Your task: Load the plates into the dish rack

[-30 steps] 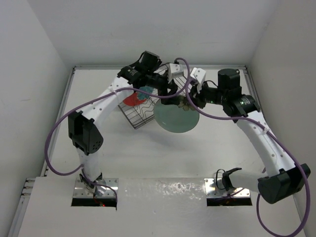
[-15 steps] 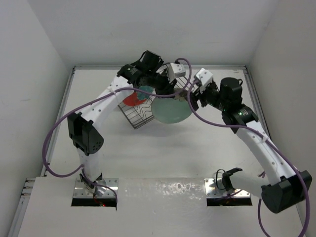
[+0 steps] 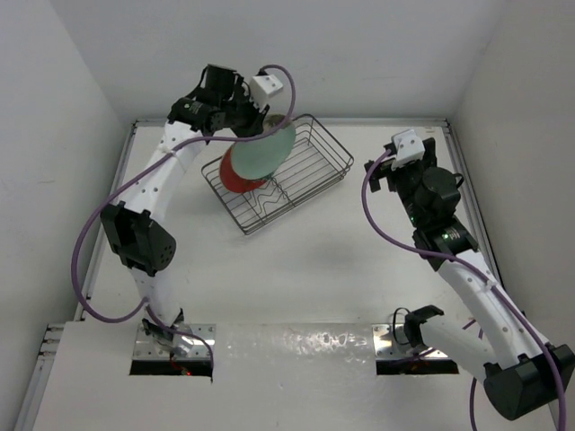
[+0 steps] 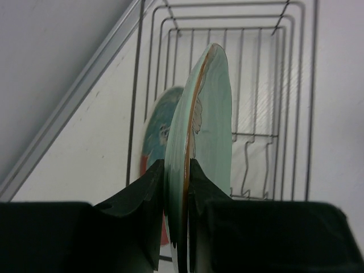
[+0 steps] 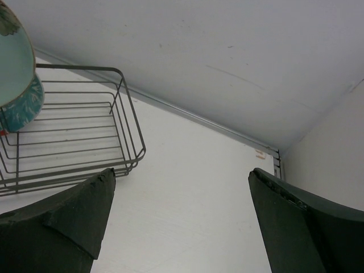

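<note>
My left gripper (image 3: pixel 257 127) (image 4: pixel 177 168) is shut on the rim of the pale mint green plate (image 3: pixel 269 149) (image 4: pixel 208 122). It holds the plate on edge above the left end of the dish rack (image 3: pixel 301 171) (image 4: pixel 310 114). The red plate (image 3: pixel 237 176) (image 4: pixel 154 142) stands in the rack just behind the mint one. The zigzag holder (image 4: pixel 251 165) lies to its right. My right gripper (image 3: pixel 379 177) (image 5: pixel 182 173) is open and holds nothing, off the rack's right end. Its view catches the rack's corner (image 5: pixel 124 120) and the mint plate's edge (image 5: pixel 12 60).
White walls close in the table on the left, back and right, with a metal strip (image 5: pixel 227 133) along the back edge. The rack sits askew near the back wall. Purple cables (image 3: pixel 99 242) hang from both arms.
The right gripper opened, let go of the mint plate and drew back to the right. The left gripper shut on the plate and carried it up and left, turning it on edge over the rack.
</note>
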